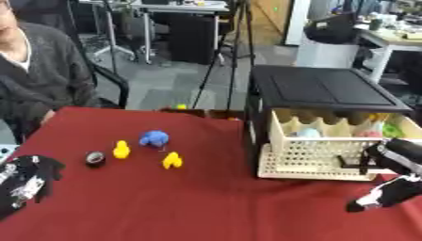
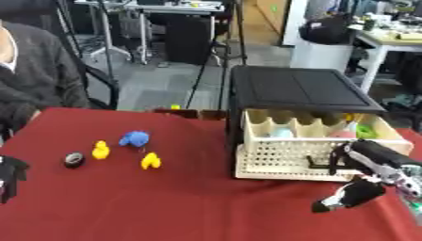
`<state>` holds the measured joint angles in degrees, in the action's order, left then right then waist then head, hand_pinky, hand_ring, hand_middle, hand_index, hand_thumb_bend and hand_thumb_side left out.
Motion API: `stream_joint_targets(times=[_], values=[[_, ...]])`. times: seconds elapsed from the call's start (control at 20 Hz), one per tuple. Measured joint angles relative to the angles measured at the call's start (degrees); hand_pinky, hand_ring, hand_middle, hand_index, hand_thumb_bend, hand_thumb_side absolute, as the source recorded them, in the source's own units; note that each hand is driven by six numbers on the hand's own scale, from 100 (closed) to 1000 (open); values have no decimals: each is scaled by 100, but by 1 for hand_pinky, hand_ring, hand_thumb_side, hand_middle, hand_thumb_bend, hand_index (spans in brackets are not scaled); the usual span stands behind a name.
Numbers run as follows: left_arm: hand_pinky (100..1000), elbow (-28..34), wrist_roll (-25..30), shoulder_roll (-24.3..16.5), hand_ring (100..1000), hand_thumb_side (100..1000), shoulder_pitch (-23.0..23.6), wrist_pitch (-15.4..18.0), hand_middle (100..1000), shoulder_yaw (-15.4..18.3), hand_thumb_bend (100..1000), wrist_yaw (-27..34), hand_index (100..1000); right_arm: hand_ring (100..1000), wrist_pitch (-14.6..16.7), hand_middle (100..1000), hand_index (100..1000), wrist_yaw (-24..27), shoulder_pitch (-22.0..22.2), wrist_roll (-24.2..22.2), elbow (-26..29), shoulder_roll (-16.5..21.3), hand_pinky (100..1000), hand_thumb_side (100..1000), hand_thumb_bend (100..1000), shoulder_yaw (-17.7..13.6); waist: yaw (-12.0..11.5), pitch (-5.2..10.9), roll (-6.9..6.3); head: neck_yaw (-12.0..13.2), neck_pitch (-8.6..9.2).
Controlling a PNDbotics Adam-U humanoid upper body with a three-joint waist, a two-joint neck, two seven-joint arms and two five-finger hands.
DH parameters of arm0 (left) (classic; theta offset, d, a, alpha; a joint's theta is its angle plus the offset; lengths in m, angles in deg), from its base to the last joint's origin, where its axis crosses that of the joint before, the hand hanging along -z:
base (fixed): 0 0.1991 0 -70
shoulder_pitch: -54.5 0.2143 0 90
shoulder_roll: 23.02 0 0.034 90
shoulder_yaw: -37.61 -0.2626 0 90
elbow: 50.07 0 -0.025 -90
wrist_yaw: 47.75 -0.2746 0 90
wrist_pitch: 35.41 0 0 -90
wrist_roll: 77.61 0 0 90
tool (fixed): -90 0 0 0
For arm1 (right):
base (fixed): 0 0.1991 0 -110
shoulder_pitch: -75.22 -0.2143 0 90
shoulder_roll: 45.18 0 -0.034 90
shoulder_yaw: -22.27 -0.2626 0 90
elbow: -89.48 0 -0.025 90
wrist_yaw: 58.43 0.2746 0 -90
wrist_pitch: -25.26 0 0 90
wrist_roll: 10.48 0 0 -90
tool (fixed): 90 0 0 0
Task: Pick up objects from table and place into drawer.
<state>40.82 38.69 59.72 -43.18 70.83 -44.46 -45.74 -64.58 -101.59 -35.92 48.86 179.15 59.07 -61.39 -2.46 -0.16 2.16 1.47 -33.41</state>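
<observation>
Near the table's right edge stands a black cabinet (image 1: 329, 89) with its cream drawer (image 1: 317, 157) pulled open toward the robot; pale and green things already lie in its compartments, too blurred to name. The right hand (image 2: 350, 196) hangs just in front of the drawer's lattice face, fingers pointing down and left toward the red table (image 1: 206, 207). Its fingers are hooked on the drawer's black handle. The left hand (image 1: 25, 181) hovers over the table's left edge, fingers relaxed and open, carrying nothing.

The things left to pick up sit in a loose cluster toward the table's left half, well apart from the drawer: a blue toy (image 1: 154, 138), a small yellow duck (image 1: 121, 149) just beside it, a second yellow toy (image 1: 172, 160) a little nearer the robot, and a dark round roll (image 1: 95, 158) nearest the left edge.

The step in hand looks like pulling the drawer open by its handle. For the reach after that, the left hand is the closer one — the roll or the duck would suit it best. To do it well, come down from above on one thing, keep clear of its neighbours so they are not knocked away, and close around its middle. For the carry, lift high enough to clear the drawer's front wall before letting go over a free compartment.
</observation>
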Motion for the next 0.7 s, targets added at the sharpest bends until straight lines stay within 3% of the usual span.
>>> stream_joint_targets(times=[0.7], values=[[231, -30, 4, -5, 355, 676, 0, -3, 484, 1, 100, -43, 687, 100, -32, 100, 715, 33, 138, 360, 320, -52, 107, 552, 993, -15, 26, 0, 3, -3, 0]])
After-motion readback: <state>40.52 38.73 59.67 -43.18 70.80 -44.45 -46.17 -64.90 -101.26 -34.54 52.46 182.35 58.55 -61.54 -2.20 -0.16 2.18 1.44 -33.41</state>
